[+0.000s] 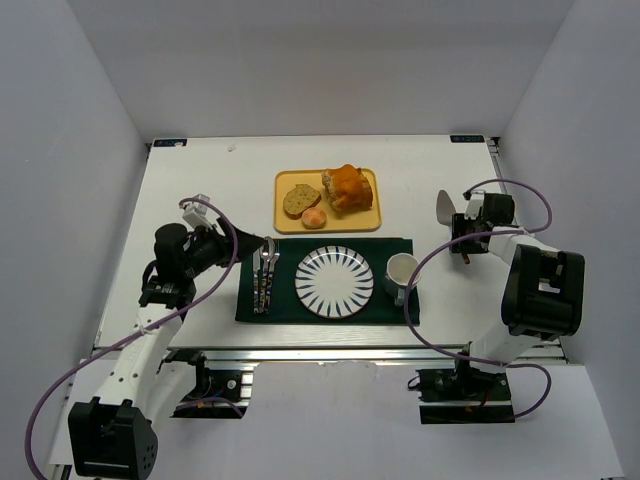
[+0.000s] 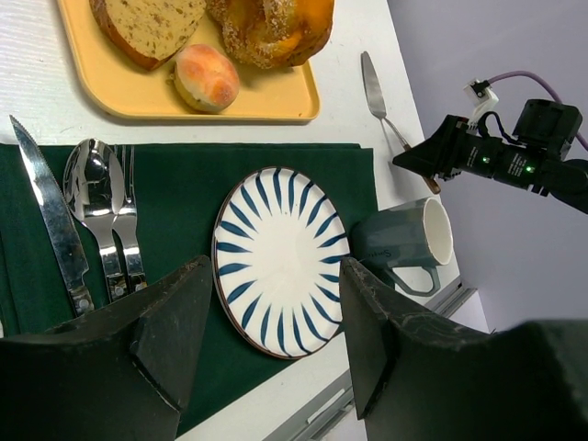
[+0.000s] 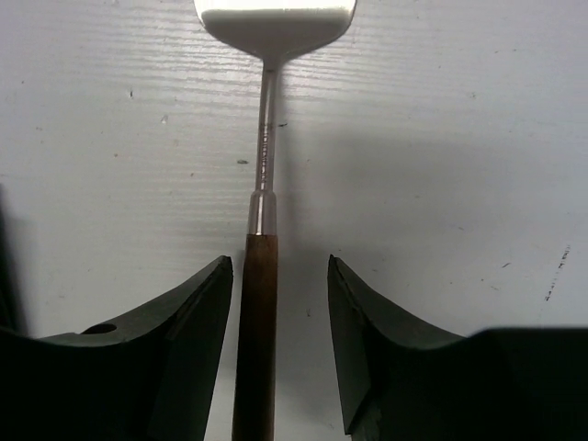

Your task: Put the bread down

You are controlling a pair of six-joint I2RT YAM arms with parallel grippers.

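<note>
The bread, a small round tan-orange bun (image 1: pixel 314 218), lies at the front edge of the yellow tray (image 1: pixel 290 224); it also shows in the left wrist view (image 2: pixel 207 76). My left gripper (image 1: pixel 258 243) is open and empty (image 2: pixel 276 276), held above the green mat just left of the blue-striped plate (image 1: pixel 334 282) (image 2: pixel 280 257), and short of the bun. My right gripper (image 1: pixel 463 242) is open (image 3: pixel 280 266) low over the table at the right. Its fingers stand on either side of a spatula's wooden handle (image 3: pixel 257 340), not closed on it.
On the tray a seeded brown slice (image 1: pixel 300 199) and an orange-crusted loaf chunk (image 1: pixel 350 187) lie behind the bun. On the green mat (image 1: pixel 385 250) lie a knife, spoon and fork (image 1: pixel 264 275) on the left and a grey mug (image 1: pixel 401 272) on the right. The spatula blade (image 1: pixel 446 208) points away.
</note>
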